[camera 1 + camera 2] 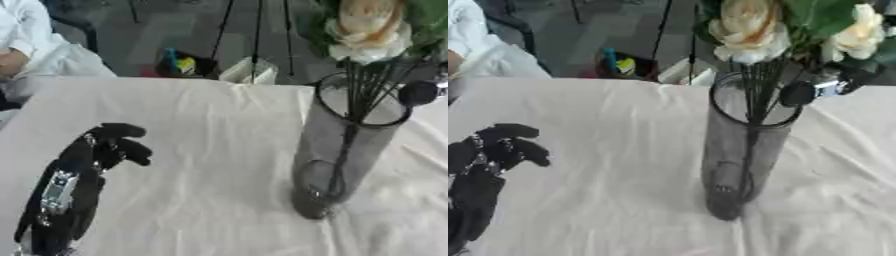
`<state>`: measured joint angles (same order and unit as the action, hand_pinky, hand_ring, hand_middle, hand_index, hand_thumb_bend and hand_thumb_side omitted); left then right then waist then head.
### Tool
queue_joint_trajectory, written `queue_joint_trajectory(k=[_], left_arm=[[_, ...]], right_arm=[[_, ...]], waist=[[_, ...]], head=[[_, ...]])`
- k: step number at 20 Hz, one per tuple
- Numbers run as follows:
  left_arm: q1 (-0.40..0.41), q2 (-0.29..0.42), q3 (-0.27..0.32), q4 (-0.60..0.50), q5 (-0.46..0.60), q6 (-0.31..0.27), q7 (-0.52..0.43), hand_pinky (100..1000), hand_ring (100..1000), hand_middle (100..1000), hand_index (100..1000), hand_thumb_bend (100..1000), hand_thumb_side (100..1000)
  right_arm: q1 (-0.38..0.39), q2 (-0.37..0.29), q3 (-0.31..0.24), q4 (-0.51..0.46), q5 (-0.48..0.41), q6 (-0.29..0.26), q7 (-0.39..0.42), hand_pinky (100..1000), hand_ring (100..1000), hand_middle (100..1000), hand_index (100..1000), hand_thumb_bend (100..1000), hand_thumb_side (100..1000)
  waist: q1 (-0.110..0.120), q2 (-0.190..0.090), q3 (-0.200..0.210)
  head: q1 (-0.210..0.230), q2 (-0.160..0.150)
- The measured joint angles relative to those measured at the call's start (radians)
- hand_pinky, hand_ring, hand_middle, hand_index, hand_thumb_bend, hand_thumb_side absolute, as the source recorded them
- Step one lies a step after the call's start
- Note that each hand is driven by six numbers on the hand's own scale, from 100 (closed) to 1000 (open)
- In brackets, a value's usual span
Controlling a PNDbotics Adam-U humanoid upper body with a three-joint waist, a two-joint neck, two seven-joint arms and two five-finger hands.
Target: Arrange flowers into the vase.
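Note:
A tall grey glass vase (737, 165) stands upright on the white cloth, right of the middle. A bunch of cream roses (747, 27) with green leaves sits in it, and the dark stems (756, 95) run down inside the glass. My right hand (800, 93) comes in from the upper right. Only a black rounded part and a bit of silver show, right beside the stems at the vase rim. It is open and does not hold the stems. My left hand (109, 147) hangs at the lower left above the cloth, fingers relaxed and holding nothing, well apart from the vase.
The white cloth (201, 190) covers the table and lies in wrinkles near the vase. Beyond the far edge are a dark holder with coloured items (182, 64), a white box (249, 71) and a person's white sleeve (35, 45) at the far left.

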<state>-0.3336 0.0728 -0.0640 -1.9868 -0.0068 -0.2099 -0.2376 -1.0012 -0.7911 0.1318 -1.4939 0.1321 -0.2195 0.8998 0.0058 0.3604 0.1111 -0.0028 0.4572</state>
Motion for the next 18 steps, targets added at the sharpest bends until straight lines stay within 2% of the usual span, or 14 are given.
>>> queue_joint_trajectory(k=[8, 18], left_arm=[[0.001, 0.000, 0.000, 0.000, -0.003, 0.003, -0.005, 586, 625, 689, 778, 110, 1000], [0.004, 0.000, 0.000, 0.000, -0.003, 0.001, -0.009, 587, 627, 691, 778, 110, 1000]], right_arm=[[0.016, -0.036, -0.028, -0.006, 0.050, -0.017, -0.009, 909, 927, 840, 1000, 844, 860], [0.066, -0.071, -0.063, -0.008, 0.055, -0.040, -0.027, 917, 927, 840, 1000, 786, 900]], waist=[[0.000, 0.000, -0.002], [0.000, 0.000, -0.009]], head=[[0.002, 0.000], [0.009, 0.000]])
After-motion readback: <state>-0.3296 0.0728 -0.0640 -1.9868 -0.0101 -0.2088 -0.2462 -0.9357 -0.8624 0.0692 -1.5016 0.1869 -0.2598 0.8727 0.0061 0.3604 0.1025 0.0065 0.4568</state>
